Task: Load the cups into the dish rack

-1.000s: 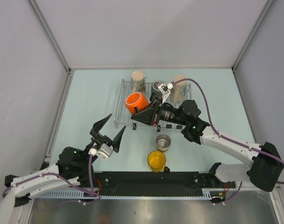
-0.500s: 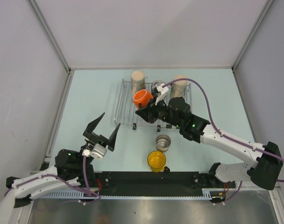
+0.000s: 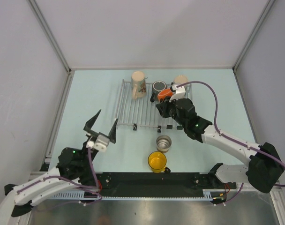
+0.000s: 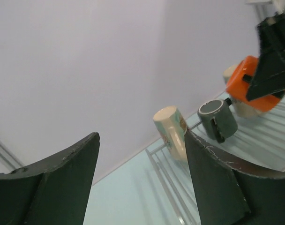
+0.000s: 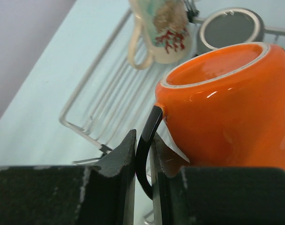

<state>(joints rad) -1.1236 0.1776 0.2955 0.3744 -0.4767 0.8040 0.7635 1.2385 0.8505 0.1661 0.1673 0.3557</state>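
Observation:
My right gripper (image 3: 162, 99) is shut on the black handle (image 5: 147, 145) of the orange cup (image 3: 164, 93), holding it over the back of the dish rack (image 3: 138, 110) between the dark cup (image 3: 159, 87) and the plain cream cup (image 3: 180, 80). The patterned cream cup (image 3: 138, 84) lies at the rack's back left. The steel cup (image 3: 163, 143) and the yellow cup (image 3: 157, 161) stand on the table in front of the rack. My left gripper (image 3: 101, 127) is open and empty, left of the rack's front corner. The left wrist view shows the patterned cup (image 4: 173, 131), dark cup (image 4: 217, 117) and orange cup (image 4: 248, 84).
Grey walls enclose the pale green table on three sides. The black base rail (image 3: 152, 180) runs along the near edge. My right arm's purple cable (image 3: 213, 101) arcs over the rack's right side.
My right gripper carried the orange cup from the rack's front left toward the back, beside the dark cup. My left gripper shifted slightly and stayed open.

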